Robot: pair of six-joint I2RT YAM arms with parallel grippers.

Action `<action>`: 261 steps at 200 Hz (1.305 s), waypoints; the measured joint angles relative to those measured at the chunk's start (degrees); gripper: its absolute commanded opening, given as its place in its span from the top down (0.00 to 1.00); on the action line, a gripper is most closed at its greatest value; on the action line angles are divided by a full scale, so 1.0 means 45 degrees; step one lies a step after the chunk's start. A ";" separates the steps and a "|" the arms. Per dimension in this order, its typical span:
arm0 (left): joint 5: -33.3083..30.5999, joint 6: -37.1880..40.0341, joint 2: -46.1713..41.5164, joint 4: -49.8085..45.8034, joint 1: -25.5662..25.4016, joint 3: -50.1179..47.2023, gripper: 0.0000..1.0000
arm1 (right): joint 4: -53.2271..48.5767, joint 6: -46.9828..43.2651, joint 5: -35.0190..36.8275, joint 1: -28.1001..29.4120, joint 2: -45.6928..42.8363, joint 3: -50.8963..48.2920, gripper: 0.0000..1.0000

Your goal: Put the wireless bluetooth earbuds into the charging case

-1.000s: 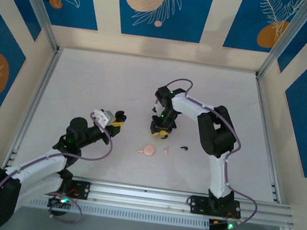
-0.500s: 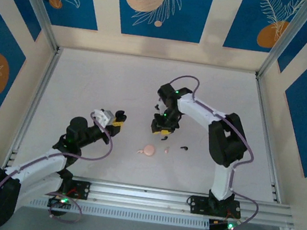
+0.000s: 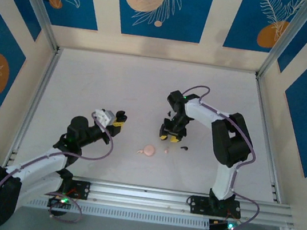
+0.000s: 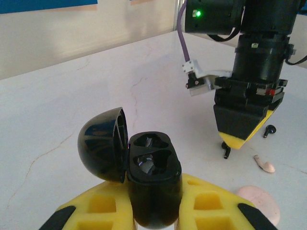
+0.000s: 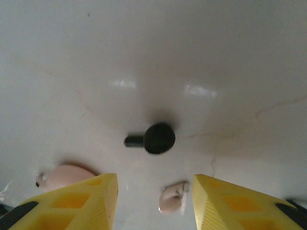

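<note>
Left claw [image 4: 152, 203] is clamped on the glossy black round charging case [image 4: 152, 163], holding it clear of the white tabletop [image 3: 118, 81] with the domed lid [image 4: 101, 143] swung open and both sockets bare. Over to the right claw [image 5: 154, 181]: its yellow fingers [image 5: 76, 201] stand apart with nothing between them, pointing straight down at the table. Just ahead of them lies a black stemmed earbud [image 5: 154, 138] on its side — loose, untouched. A pale pink earbud [image 5: 172, 200] rests close to the right finger. A second black earbud [image 3: 184, 148] sits just beside that claw, and the pale pink round case [image 3: 148, 150] lies shut between the two arms — apart from both.
</note>
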 measured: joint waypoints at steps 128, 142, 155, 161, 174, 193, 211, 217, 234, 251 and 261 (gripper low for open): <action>0.0039 0.0000 0.0000 -0.0044 0.0000 0.0131 0.88 | 0.0816 -0.0389 0.0019 0.0301 0.0996 0.1258 0.59; 0.0034 0.0000 0.0000 -0.0044 0.0000 0.0131 0.88 | 0.0661 -0.0466 0.0194 0.0330 0.0996 0.1326 0.59; 0.0039 0.0005 0.0000 -0.0049 -0.0005 0.0136 0.88 | 0.0359 -0.0583 0.0515 0.0364 0.0996 0.1447 0.58; 0.0039 0.0000 0.0000 -0.0049 0.0000 0.0141 0.88 | 0.0209 -0.0622 0.0665 0.0393 0.0991 0.1520 0.58; 0.0039 0.0005 0.0000 -0.0049 -0.0005 0.0151 0.88 | -0.0141 -0.0675 0.0937 0.0447 0.0981 0.1685 0.58; 0.0039 0.0000 0.0000 -0.0049 0.0000 0.0151 0.88 | -0.0544 -0.0675 0.1117 0.0529 0.0981 0.1875 0.59; 0.0044 0.0000 0.0000 -0.0049 -0.0005 0.0155 0.88 | -0.0738 -0.0670 0.1229 0.0617 0.0981 0.1928 0.59; 0.0053 0.0000 0.0000 -0.0049 0.0000 0.0155 0.88 | -0.0782 -0.0670 0.1248 0.0646 0.0981 0.1933 0.59; 0.0087 0.0000 0.0000 -0.0049 -0.0005 0.0155 0.88 | -0.0884 -0.0656 0.1268 0.0724 0.0986 0.1972 0.61; 0.0092 0.0000 0.0000 -0.0053 -0.0005 0.0155 0.88 | -0.0874 -0.0622 0.1258 0.0758 0.1001 0.1991 0.62; 0.0092 0.0000 0.0000 -0.0063 0.0000 0.0155 0.89 | -0.0879 -0.0617 0.1253 0.0763 0.1044 0.2001 0.62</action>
